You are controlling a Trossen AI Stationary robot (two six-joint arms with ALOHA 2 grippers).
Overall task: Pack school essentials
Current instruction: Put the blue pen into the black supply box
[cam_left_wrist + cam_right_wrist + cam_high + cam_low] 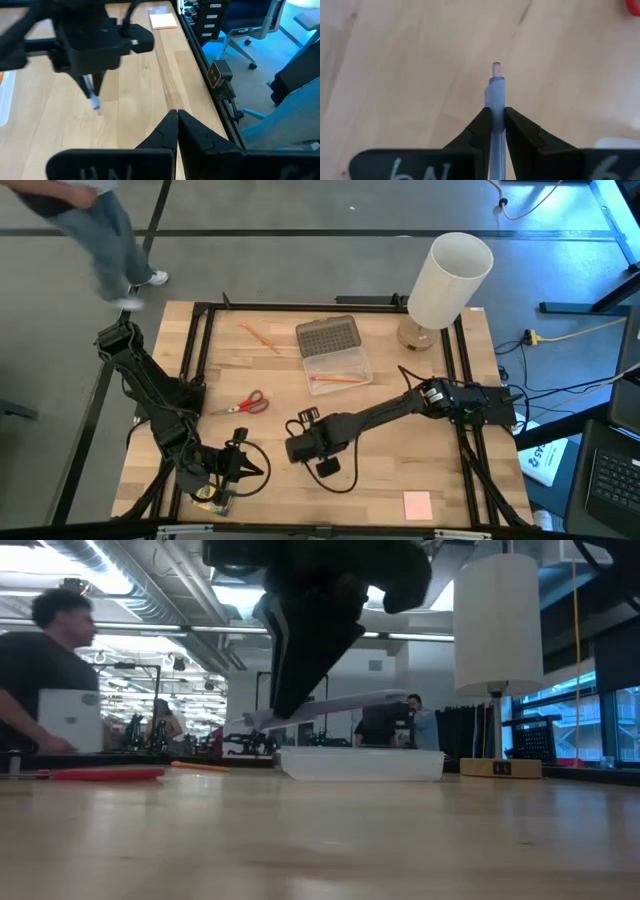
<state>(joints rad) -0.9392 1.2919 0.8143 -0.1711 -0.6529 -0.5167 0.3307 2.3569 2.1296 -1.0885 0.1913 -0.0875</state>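
My right gripper (pixel 297 448) hangs over the table's middle near part, shut on a blue pen (pixel 495 90); the left wrist view also shows the pen (pixel 93 95) below that gripper. My left gripper (pixel 176 116) waits shut and empty near the front left (pixel 252 468). Red-handled scissors (pixel 245 405) and an orange pencil (pixel 258 335) lie flat on the wood. A second orange pencil (pixel 335 380) lies in the open clear case (pixel 338 365). The pink pad (pixel 417 503) lies at the front right. A green-and-yellow box (pixel 210 498) sits partly hidden under my left arm. My right gripper pinches the pen's barrel (pixel 495 106) between its two fingers. The fingers point steeply down and the pen lies across them, its ends (pixel 496 67) sticking out to either side of the fingertips. The pen is held nearly level at the fingertips, clear of the table.
A tall white cylinder (pixel 450 278) stands on a wooden base at the back right, close to the case. A black frame (pixel 300 306) runs round the tabletop. A person (pixel 95 225) walks beyond the far left corner. Bare wood lies between the pad and my right gripper.
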